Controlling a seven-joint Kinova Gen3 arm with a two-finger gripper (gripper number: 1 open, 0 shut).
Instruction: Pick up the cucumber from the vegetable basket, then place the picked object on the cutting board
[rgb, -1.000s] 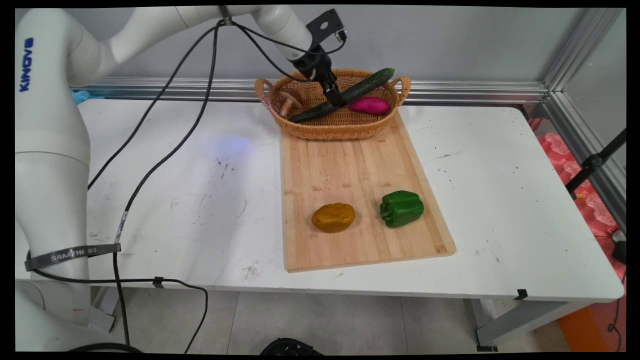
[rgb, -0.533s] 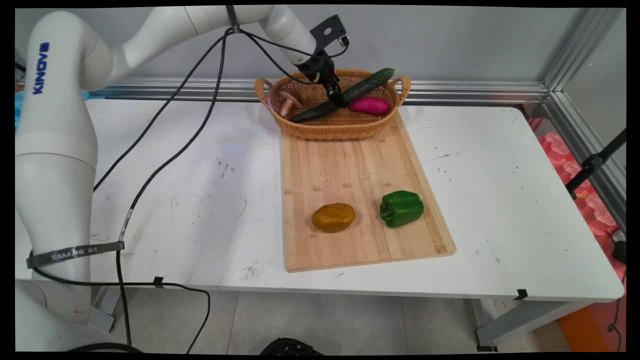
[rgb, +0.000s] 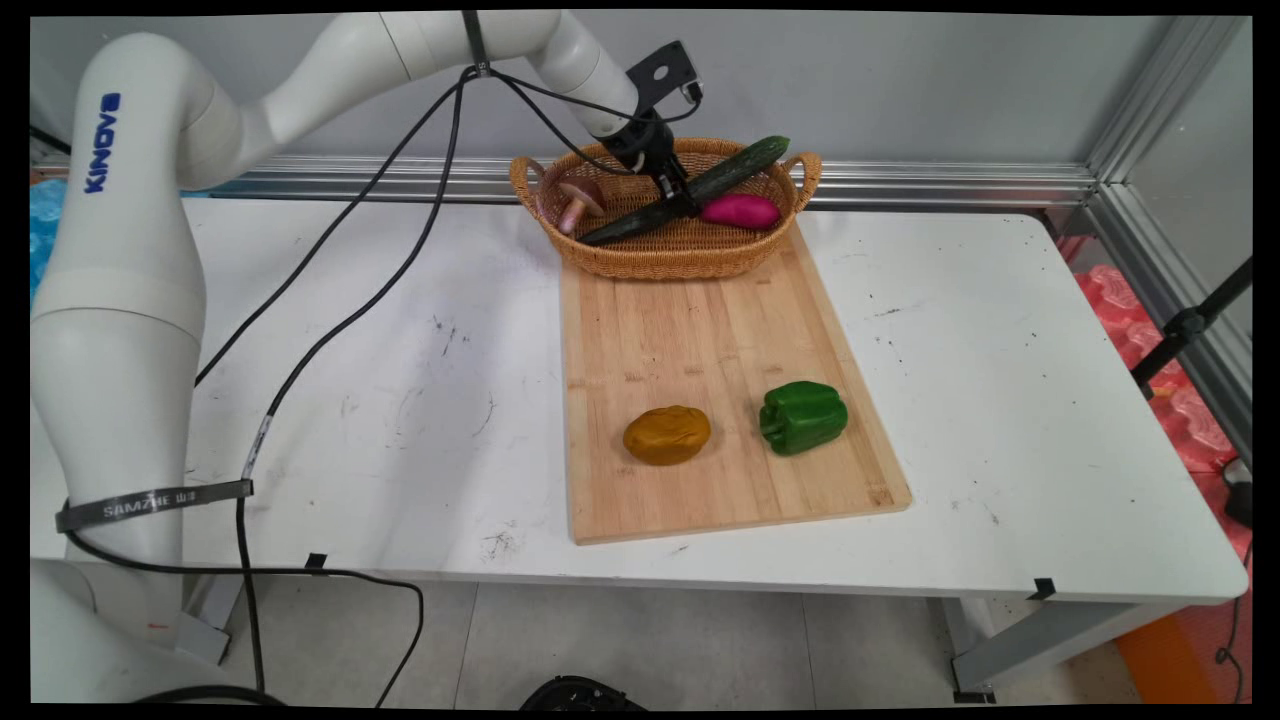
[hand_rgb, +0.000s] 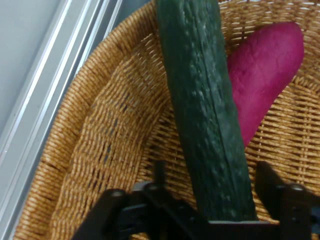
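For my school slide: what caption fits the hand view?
Gripper straddling a cucumber beside a purple sweet potato in a basket.

Lab – aluminium frame rails (rgb: 1150, 110), bare white table (rgb: 1000, 400).

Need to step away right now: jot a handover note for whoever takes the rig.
Hand: open, down in the basket, one finger on each side of the cucumber.
Cucumber: slanted across the basket, its far end over the rim. A purple sweet potato lies beside it, and a mushroom at the basket's other end.
Cutting board: basket on the far end; brown potato and green pepper apart near the front.
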